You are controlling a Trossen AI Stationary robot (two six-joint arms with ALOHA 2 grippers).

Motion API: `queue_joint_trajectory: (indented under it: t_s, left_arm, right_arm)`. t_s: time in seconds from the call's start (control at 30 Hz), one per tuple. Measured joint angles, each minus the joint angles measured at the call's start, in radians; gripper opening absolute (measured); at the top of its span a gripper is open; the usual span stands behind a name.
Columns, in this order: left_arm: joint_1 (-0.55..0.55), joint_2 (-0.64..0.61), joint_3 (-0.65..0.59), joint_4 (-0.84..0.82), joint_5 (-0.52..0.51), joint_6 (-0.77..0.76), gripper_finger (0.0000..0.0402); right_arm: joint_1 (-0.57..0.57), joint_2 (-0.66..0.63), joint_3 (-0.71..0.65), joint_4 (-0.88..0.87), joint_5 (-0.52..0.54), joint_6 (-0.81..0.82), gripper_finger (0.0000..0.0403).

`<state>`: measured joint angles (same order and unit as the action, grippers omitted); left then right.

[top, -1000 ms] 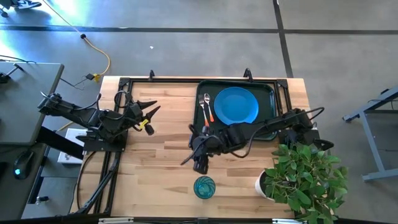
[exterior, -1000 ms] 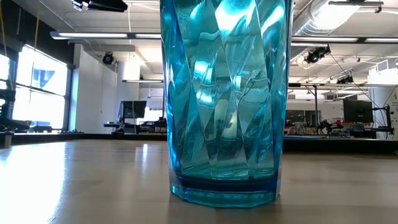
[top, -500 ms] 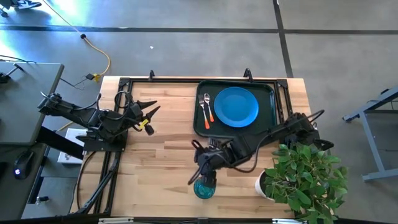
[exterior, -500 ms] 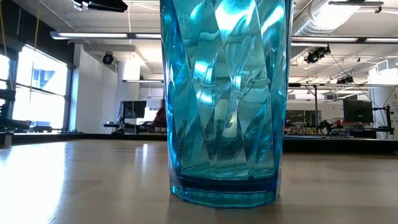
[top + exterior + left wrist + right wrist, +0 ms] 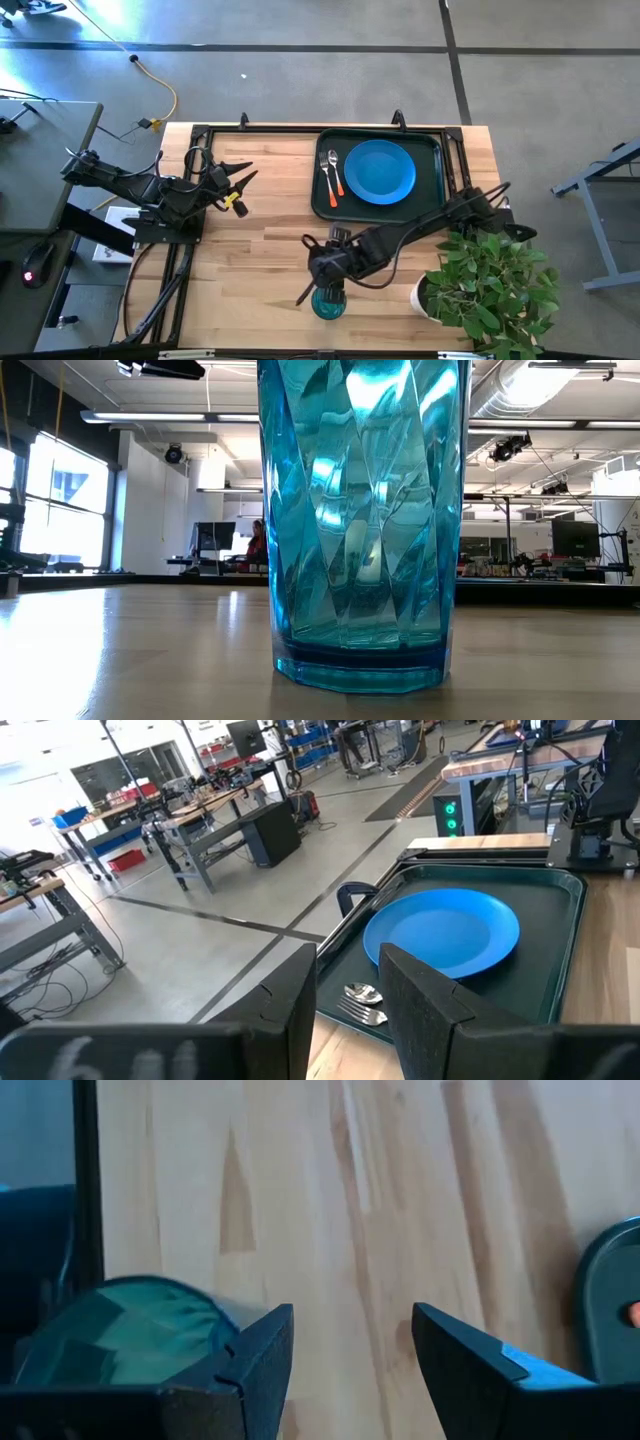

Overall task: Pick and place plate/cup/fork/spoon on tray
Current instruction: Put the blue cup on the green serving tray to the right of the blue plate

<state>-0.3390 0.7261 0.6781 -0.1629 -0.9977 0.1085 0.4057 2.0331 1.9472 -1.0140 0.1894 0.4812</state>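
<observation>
The see-through teal cup stands upright on its base near the table's near edge and fills the low view. My right gripper hovers open just above and beside the cup, slanting down. In the right wrist view the cup lies outside one finger, with bare wood between the fingers. The blue plate, fork and spoon lie flat in the dark tray at the far right. My left gripper waits open at the table's left, pointing at the tray.
A leafy plant in a white pot stands at the near right corner, close to my right arm. Bare wood lies between the cup and the tray. A person sits far off in the room behind.
My right gripper has gone from the tray's near-left corner toward the table's near edge and down, tipping steeper, until it stands over the cup. Its fingers have stayed open. The cup has not moved.
</observation>
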Motion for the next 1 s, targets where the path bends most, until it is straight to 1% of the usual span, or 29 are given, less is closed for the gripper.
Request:
queue_joint_trajectory:
  t_s: [0.17, 0.3, 0.4, 0.77, 0.9, 1.0]
  left_arm:
    - [0.0, 0.0, 0.0, -0.006, 0.0, 0.0, 0.0103]
    - [0.0, 0.0, 0.0, -0.006, 0.0, 0.0, 0.0103]
    - [0.0, 0.0, 0.0, -0.006, 0.0, 0.0, 0.0103]
    - [0.0, 0.0, 0.0, -0.006, 0.0, 0.0, 0.0103]
    - [0.0, 0.0, 0.0, -0.005, 0.0, 0.0, 0.0103]
    - [0.0, 0.0, 0.0, -0.005, 0.0, 0.0, 0.0103]
  right_arm:
    - [0.0, 0.002, 0.0, -0.022, -0.016, 0.008, 0.0197]
    - [0.0, 0.004, 0.0, -0.047, -0.079, 0.012, 0.0197]
    - [0.003, 0.011, 0.0, -0.064, -0.094, 0.016, 0.0197]
    - [0.005, 0.024, 0.0, -0.096, -0.093, 0.021, 0.0197]
    - [0.0, 0.021, 0.024, -0.14, -0.056, 0.035, 0.0197]
    - [0.0, 0.018, 0.075, -0.193, -0.012, 0.034, 0.0197]
